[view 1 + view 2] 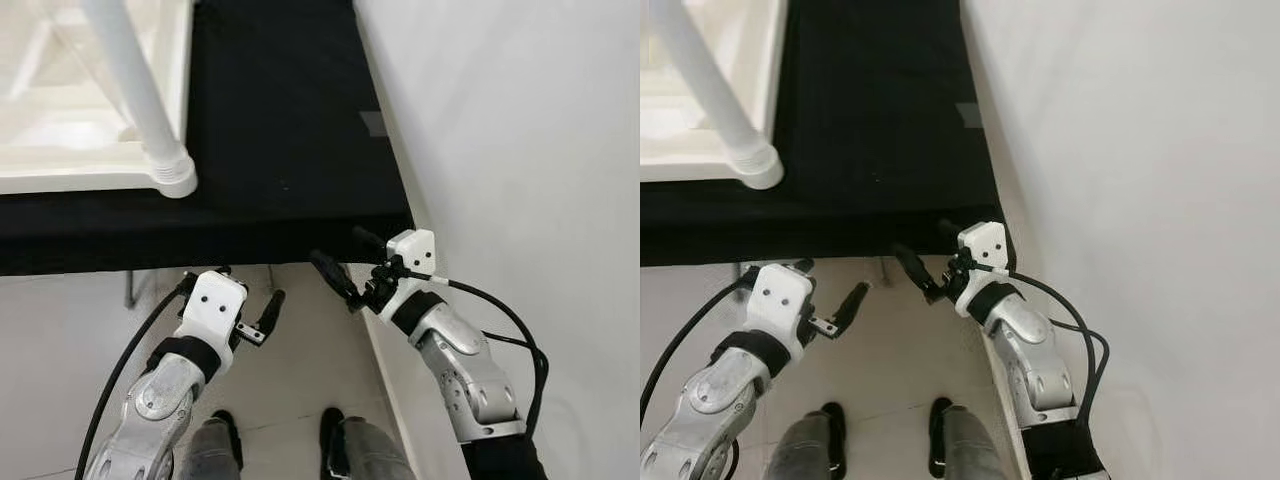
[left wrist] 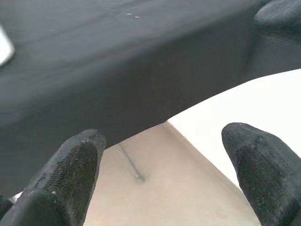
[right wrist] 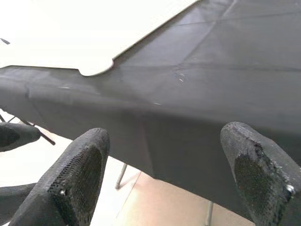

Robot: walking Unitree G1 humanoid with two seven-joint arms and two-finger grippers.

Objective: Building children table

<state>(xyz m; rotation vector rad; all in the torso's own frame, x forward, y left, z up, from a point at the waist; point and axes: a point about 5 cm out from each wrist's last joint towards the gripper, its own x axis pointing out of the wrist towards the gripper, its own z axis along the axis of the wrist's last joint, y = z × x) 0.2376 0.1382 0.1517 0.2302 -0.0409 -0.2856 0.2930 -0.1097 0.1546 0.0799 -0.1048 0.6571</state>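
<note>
Right now both of my claws are released and carry nothing: the left gripper (image 1: 262, 318) sits low in the lower left of the head view, fingers (image 2: 70, 174) spread, and the right gripper (image 1: 345, 270) sits at centre right with its pads (image 3: 77, 183) apart, pointing toward the near edge of the black-covered table (image 1: 280, 150). Both hover in front of that edge, over the pale floor (image 1: 300, 370), not touching the cloth. Outward from there, the white children table (image 1: 90, 120) lies upside down in the upper left of the frame, one white leg (image 1: 135, 90) seated in its corner socket. It is well apart from both claws. To do this step well, I judge I should step left and closer first, keeping the right arm off the white wall (image 1: 520, 130), then reach with claws still spread.
</note>
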